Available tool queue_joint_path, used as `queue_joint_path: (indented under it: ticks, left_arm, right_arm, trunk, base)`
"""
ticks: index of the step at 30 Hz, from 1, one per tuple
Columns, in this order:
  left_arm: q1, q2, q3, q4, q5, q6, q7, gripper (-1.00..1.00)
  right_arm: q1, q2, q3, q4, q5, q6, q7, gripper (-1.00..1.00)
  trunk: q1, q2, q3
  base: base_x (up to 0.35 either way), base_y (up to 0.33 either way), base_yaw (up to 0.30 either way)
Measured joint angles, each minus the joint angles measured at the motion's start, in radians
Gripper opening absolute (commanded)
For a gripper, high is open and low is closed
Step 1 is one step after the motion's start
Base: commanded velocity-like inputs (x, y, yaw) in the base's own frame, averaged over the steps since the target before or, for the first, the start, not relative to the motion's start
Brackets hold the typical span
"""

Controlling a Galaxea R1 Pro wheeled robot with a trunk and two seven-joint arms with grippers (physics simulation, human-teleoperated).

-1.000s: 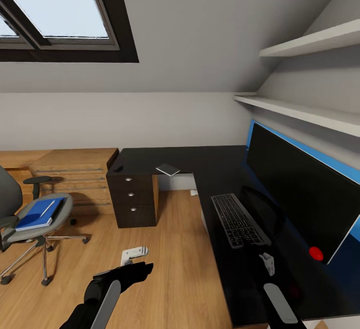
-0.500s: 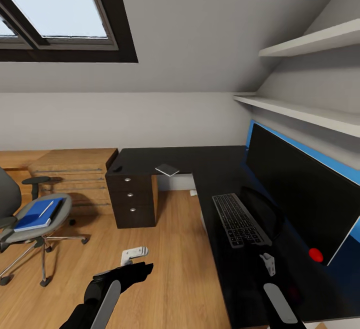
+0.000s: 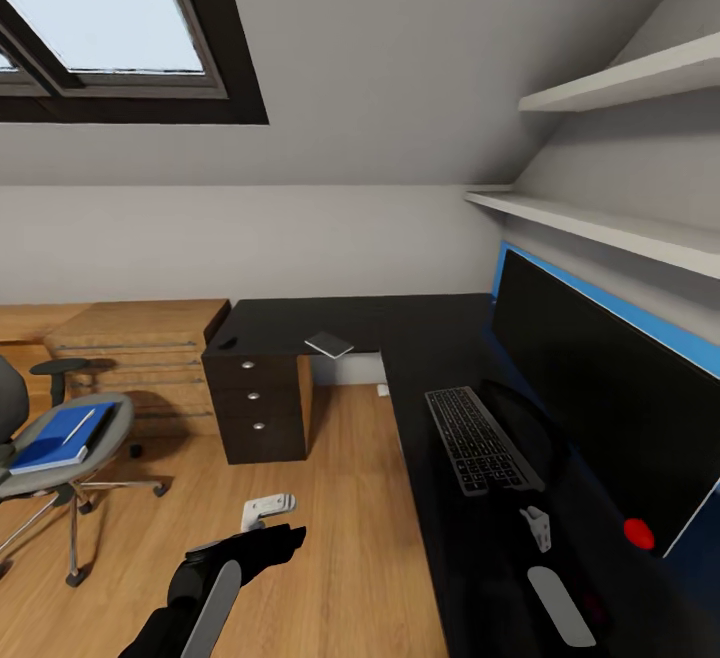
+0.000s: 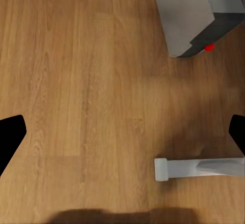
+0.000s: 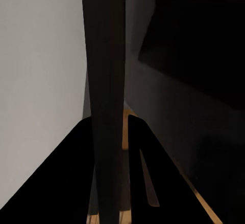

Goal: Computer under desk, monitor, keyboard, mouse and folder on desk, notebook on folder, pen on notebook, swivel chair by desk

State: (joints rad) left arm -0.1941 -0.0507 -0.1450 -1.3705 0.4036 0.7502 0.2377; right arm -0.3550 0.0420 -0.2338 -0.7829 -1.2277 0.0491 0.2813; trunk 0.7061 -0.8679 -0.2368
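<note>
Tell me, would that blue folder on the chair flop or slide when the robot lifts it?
The blue folder lies flat and looks stiff, so probably little flopping. The white pen on it would likely roll off if tilted. The swivel chair is on castors and may shift if pushed.

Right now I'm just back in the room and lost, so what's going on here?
The keyboard is being handled. The black rectangular keyboard is held in the right gripper at the long black L-shaped desk before the wide black-fronted monitor. The bright blue folder sits on the grey swivel chair, apart from the desk. The left gripper hangs empty above the floor.

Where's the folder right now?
Head view, far left: the blue folder lies on the swivel chair seat, beside the wooden chest, away from the desk.
</note>
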Motion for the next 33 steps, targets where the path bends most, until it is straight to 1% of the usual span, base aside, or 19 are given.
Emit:
queue_joint_path:
  ticks: [6,9,24,25,33]
  left_arm:
    - [0.000,0.000,0.000,0.000,0.000,0.000,0.000,1.00]
    - [0.000,0.000,0.000,0.000,0.000,0.000,0.000,1.00]
    - [0.000,-0.002,0.000,0.000,0.000,0.000,0.001,1.00]
    - [0.000,-0.002,0.000,0.000,0.000,0.000,0.001,1.00]
    - [0.000,-0.002,0.000,0.000,0.000,0.000,0.001,1.00]
  right_arm:
    - [0.000,0.000,0.000,0.000,0.000,0.000,0.000,-1.00]
    - [0.000,0.000,0.000,0.000,0.000,0.000,0.000,-1.00]
    - [0.000,0.000,0.001,0.000,0.001,0.001,0.000,-1.00]
    - [0.000,0.000,0.001,0.000,0.001,0.001,0.000,1.00]
    - [0.000,0.000,0.001,0.000,0.000,0.001,0.007,1.00]
  trunk:
    - [0.000,0.000,0.000]
    - [0.000,0.000,0.000]
    - [0.000,0.000,0.000]
    - [0.000,0.000,0.000]
    - [0.000,0.000,0.000]
  base:
    - [0.298,0.000,0.000]
    - [0.155,0.000,0.000]
    - [0.015,0.000,0.000]
    - [0.000,0.000,0.000]
    - [0.000,0.000,0.000]
